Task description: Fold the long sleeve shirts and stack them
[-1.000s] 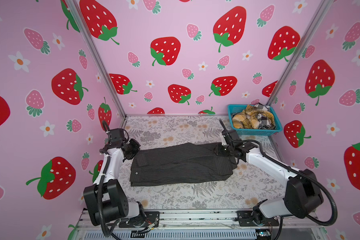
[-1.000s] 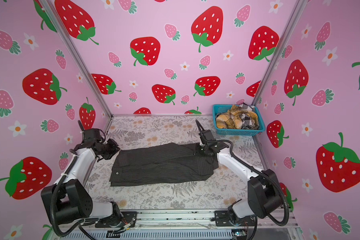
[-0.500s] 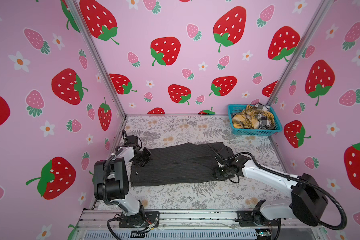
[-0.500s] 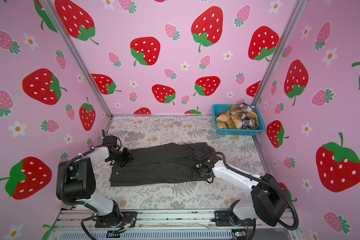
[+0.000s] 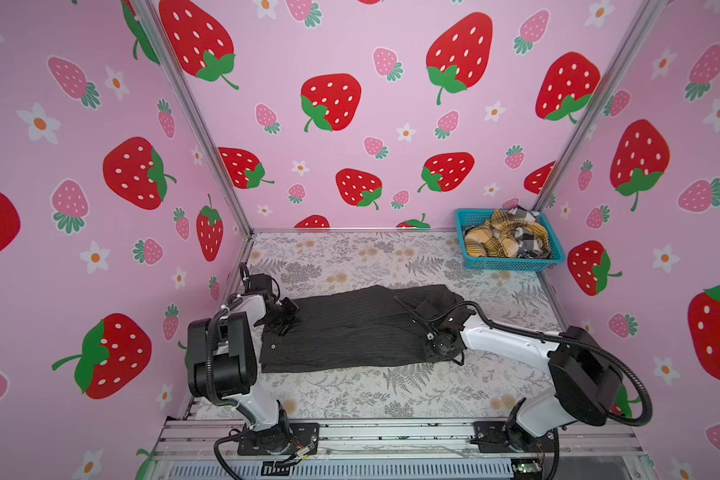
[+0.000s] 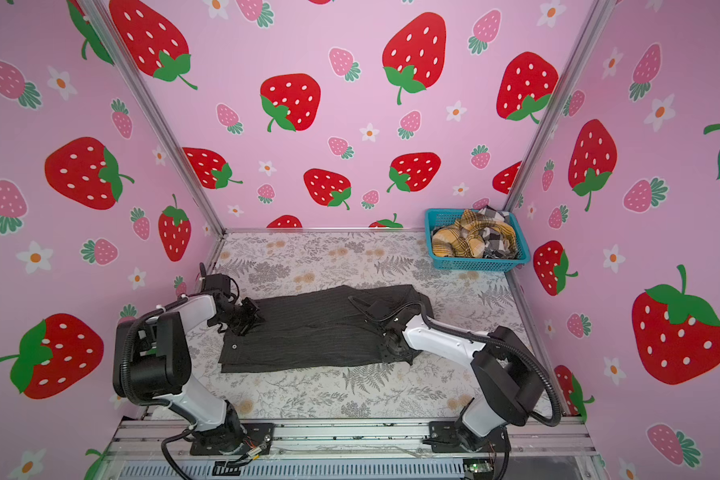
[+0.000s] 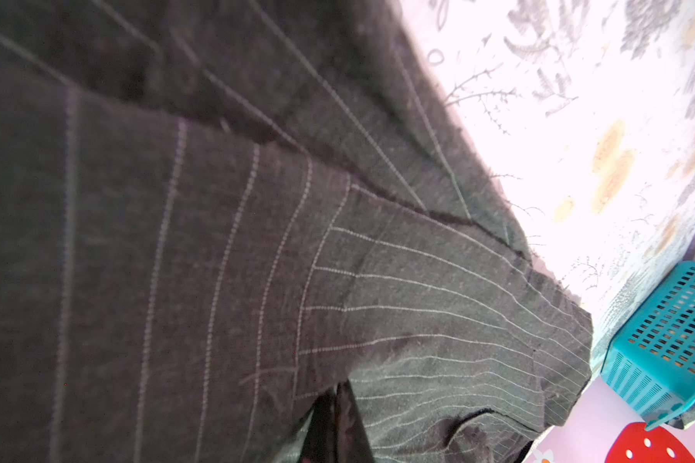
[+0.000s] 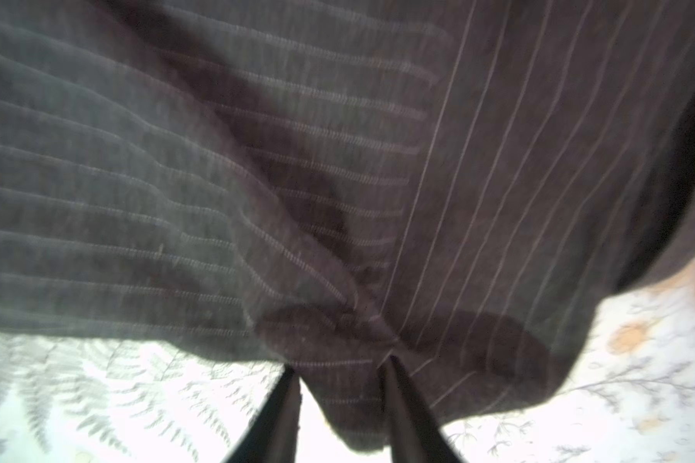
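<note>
A charcoal pinstriped shirt lies partly folded, lengthwise, across the middle of the table. My left gripper rests on its left end. In the left wrist view the left gripper has its fingers pressed together, with their tips against the cloth. My right gripper sits low at the shirt's near right corner. In the right wrist view the right gripper has a puckered fold of the cloth between its parted fingers. A mustard plaid shirt and a black-and-white check shirt lie crumpled in the basket.
A teal mesh basket stands in the far right corner against the walls, and it also shows in the left wrist view. Pink strawberry walls close in three sides. The arms' base rail runs along the front edge.
My left gripper came down from beside the table's left edge onto the shirt's left end. My right gripper left the shirt's far right end, opened, moved to the near right corner and is closing on cloth.
</note>
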Tool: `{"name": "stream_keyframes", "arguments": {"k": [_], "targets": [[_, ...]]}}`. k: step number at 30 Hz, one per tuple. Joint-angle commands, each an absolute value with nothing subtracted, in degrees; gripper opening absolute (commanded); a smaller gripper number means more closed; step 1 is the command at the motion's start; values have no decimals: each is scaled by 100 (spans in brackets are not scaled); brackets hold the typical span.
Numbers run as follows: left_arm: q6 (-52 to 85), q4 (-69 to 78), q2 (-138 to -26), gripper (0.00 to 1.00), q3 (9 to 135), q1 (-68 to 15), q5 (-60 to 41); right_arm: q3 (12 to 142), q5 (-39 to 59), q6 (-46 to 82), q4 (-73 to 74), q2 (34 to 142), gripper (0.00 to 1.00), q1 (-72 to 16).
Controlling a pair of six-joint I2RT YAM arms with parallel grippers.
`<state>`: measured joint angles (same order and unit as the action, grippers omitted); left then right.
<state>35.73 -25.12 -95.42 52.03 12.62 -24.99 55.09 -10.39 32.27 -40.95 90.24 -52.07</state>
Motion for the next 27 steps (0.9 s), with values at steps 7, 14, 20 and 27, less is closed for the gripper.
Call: {"name": "stream_keyframes", "arguments": {"k": [7, 14, 20, 27], "targets": [[3415, -2600, -9471, 0, 5087, 1413, -2650, 6040, -1639, 2640, -3906, 9924, 11, -4891], [3418, -2690, -9369, 0, 5098, 1524, -2705, 5773, -1264, 2419, -3498, 10255, 11, -4881], [3682, -2768, -9243, 0, 5447, 1534, -3035, 6072, -1369, 2435, -3852, 9995, 29, -4875], [3909, -2696, -9399, 10, 5973, 1340, -3239, 6602, -1647, 2697, -4597, 8863, 59, -4873]]}}
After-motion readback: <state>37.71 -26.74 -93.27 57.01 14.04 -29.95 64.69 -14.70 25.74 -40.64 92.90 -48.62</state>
